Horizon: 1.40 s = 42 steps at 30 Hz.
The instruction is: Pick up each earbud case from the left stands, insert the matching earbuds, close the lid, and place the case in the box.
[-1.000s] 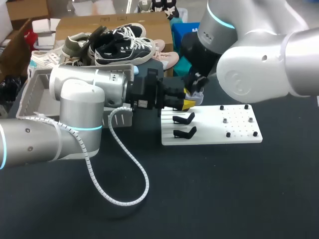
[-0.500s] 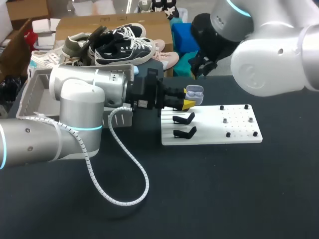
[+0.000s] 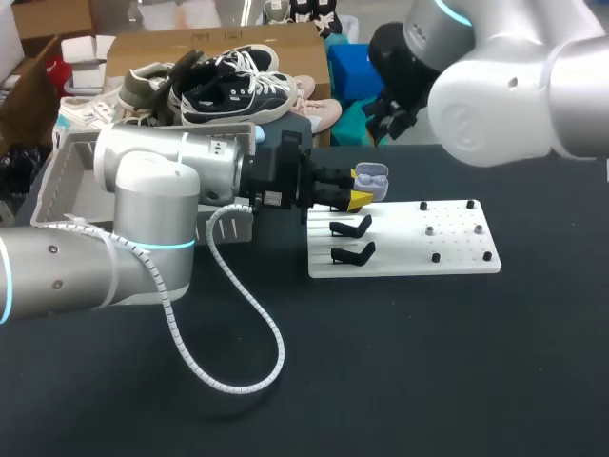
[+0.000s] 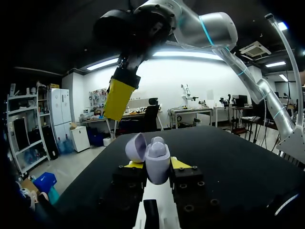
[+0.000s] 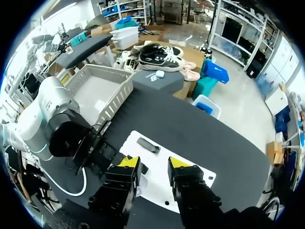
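Left gripper (image 3: 360,197) pinching pale lilac plastic earbud case (image 3: 371,180) (lid open), frame centre, head view. Right gripper (image 5: 153,164) upper right, fingers spread.

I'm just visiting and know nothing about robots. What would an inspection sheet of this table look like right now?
Surface: black table, with a white board on it.
Job's things: open earbud case; three black stands on the board, all bare; grey box beside the left arm.
Clutter: shoes and boxes behind the table.
Grippers: left gripper shut on the case; right gripper open, holding nothing, high above the board.
Cables: white coiled cable hangs from the left arm onto the table.
Surroundings: nothing seen reaching over the table.
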Motion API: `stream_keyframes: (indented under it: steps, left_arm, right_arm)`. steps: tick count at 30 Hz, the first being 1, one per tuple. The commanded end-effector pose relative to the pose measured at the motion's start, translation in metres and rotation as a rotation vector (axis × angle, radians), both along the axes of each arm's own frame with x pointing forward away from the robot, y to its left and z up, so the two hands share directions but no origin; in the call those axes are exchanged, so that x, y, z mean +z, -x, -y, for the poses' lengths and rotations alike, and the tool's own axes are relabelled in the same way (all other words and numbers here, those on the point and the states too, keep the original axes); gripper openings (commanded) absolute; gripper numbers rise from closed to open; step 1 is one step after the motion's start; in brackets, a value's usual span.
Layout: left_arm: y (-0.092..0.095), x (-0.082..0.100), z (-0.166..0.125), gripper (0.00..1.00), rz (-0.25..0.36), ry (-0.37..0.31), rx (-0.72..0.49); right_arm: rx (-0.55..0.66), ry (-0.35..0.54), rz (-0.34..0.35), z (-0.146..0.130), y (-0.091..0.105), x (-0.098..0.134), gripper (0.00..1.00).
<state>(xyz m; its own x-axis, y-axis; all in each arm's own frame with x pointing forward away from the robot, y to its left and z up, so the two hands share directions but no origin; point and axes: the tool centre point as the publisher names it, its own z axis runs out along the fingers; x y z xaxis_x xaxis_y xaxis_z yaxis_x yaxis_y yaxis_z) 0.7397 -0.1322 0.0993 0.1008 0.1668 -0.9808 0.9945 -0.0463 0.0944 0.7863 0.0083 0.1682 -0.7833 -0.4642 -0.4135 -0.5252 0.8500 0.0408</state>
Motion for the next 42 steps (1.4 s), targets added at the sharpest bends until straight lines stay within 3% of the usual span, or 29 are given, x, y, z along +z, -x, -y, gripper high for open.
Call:
stream_keyframes:
  steps: [1, 10, 22, 42]
  left_arm:
    - [0.000, 0.000, 0.000, 0.00, 0.001, 0.001, 0.002]
    - [0.000, 0.000, 0.000, 0.00, 0.001, 0.001, 0.002]
    - [0.000, 0.000, 0.000, 0.00, 0.001, 0.001, 0.002]
    - [0.000, 0.000, 0.000, 0.00, 0.001, 0.001, 0.002]
  right_arm:
    - [0.009, 0.005, -0.028, 0.000, -0.006, -0.004, 0.35]
    - [0.007, 0.013, -0.072, 0.005, 0.001, -0.022, 0.35]
    - [0.012, 0.008, -0.097, 0.003, 0.011, -0.029, 0.33]
    - [-0.010, -0.020, -0.074, 0.007, 0.035, -0.015, 0.34]
